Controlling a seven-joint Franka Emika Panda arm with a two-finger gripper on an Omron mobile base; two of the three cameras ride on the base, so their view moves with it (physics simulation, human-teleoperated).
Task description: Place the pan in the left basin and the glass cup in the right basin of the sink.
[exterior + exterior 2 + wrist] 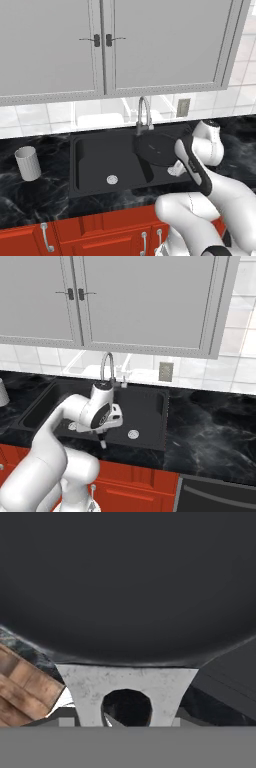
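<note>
Black fills almost all of my hand view: the pan (125, 587), a broad matte disc curving down to a smooth rim, with a pale grey metal bracket at its base where the handle joins. I judge my jaws are clenched on that handle, since the pan hangs in the air beside my gripper (176, 169), though the fingertips themselves are hidden.

In the left base view the pan (156, 150) sits centre-right, tilted, its handle hidden at the gripper on the pan's right side. It hovers over the right basin (165, 172) of the sink (75, 165), just under the curved chrome faucet (144, 112). That is the wrong half, so I take it I am carrying it across toward the left basin (100, 160), a flat matte rectangle with a round silver drain (112, 179).

At the left edge of that view, the glass cup (28, 163) stands upright on the dark marbled counter (45, 192), pale, ribbed, slightly flared, well apart from the sink and untouched.
</note>
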